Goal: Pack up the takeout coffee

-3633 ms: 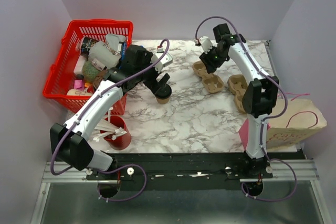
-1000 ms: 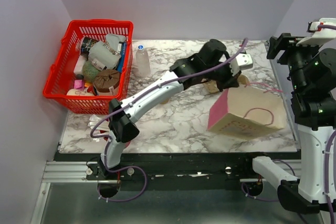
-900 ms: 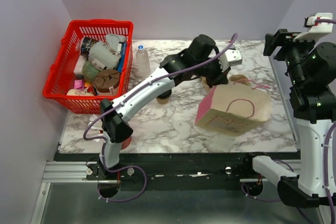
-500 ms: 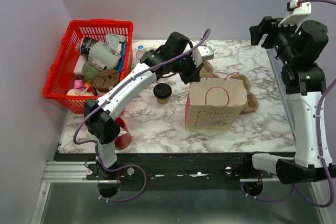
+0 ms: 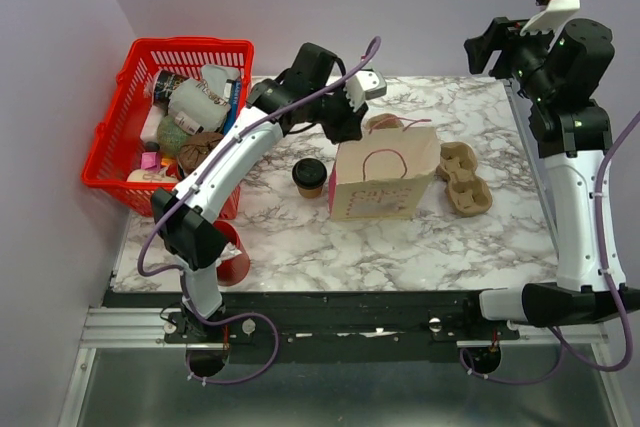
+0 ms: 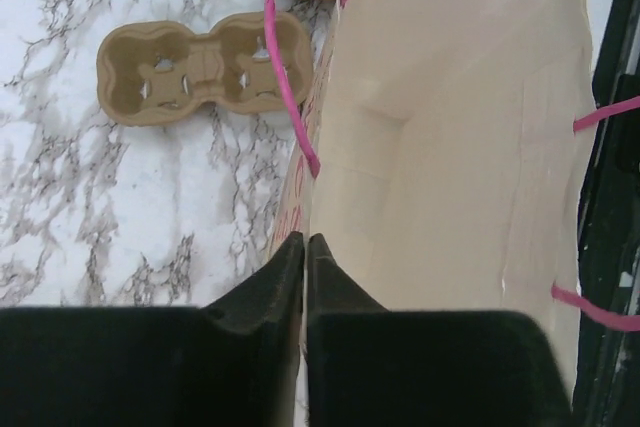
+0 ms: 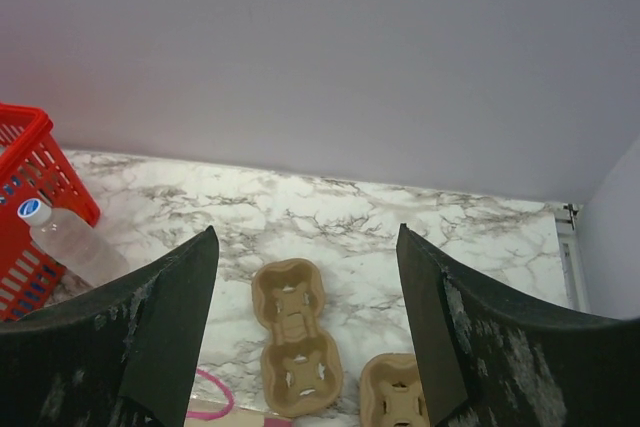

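Observation:
The takeout coffee (image 5: 309, 176), a small kraft cup with a black lid, stands upright on the marble table just left of a tan paper bag (image 5: 385, 173) with pink handles. The bag (image 6: 450, 147) stands upright. My left gripper (image 5: 343, 123) is at the bag's top left edge; in the left wrist view its fingers (image 6: 305, 240) are pinched together on the bag's wall. My right gripper (image 5: 490, 45) hangs high above the table's far right corner, open (image 7: 305, 231) and holding nothing. The coffee shows in neither wrist view.
Two pulp cup carriers lie near the bag: one (image 5: 465, 179) to its right, one (image 5: 385, 124) behind it. A red basket (image 5: 120, 152) of items sits far left, a water bottle (image 7: 70, 244) beside it. A red cup (image 5: 232, 259) stands near the left front edge.
My left gripper has dragged the bag from the right side leftward and stood it upright beside the coffee. The right arm has swung up and turned toward the back wall.

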Motion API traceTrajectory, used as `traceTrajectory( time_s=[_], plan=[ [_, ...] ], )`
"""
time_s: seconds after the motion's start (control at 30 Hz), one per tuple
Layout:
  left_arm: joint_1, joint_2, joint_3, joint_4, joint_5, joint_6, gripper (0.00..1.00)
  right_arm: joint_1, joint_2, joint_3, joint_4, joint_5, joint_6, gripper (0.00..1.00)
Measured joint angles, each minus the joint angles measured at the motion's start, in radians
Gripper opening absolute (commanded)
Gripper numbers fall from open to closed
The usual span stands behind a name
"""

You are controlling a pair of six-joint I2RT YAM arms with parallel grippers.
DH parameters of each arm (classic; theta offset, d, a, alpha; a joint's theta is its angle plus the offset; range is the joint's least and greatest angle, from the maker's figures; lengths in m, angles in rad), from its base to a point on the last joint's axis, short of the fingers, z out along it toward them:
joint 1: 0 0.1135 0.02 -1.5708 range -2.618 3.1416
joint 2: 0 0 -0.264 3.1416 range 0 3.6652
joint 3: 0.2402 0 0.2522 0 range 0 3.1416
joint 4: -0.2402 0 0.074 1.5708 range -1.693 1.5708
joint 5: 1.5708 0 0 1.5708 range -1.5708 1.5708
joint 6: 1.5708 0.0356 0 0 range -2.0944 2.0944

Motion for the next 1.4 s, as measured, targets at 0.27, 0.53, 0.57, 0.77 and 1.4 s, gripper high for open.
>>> traceTrajectory(
  time_s=[0.27, 0.53, 0.57, 0.77, 1.4],
  plan=[
    [0.029, -0.021, -0.004, 0.001, -0.04, -0.003, 0.67, 0.0, 0.043, 0.019, -0.001, -0.019, 0.009, 0.81],
    [0.252, -0.154, -0.058, 0.042, -0.149, -0.029, 0.82, 0.0, 0.044, 0.019, -0.001, -0.018, 0.0, 0.83],
    [0.281, -0.165, -0.082, 0.044, -0.151, -0.023, 0.82, 0.0, 0.044, 0.018, -0.001, -0.018, -0.002, 0.83],
    [0.296, -0.158, -0.257, 0.007, -0.095, 0.099, 0.99, 0.0, 0.044, 0.018, 0.0, -0.018, -0.011, 0.84],
    [0.275, -0.016, -0.414, 0.022, 0.046, 0.423, 0.99, 0.0, 0.033, -0.028, 0.003, -0.018, -0.03, 0.85]
  ],
)
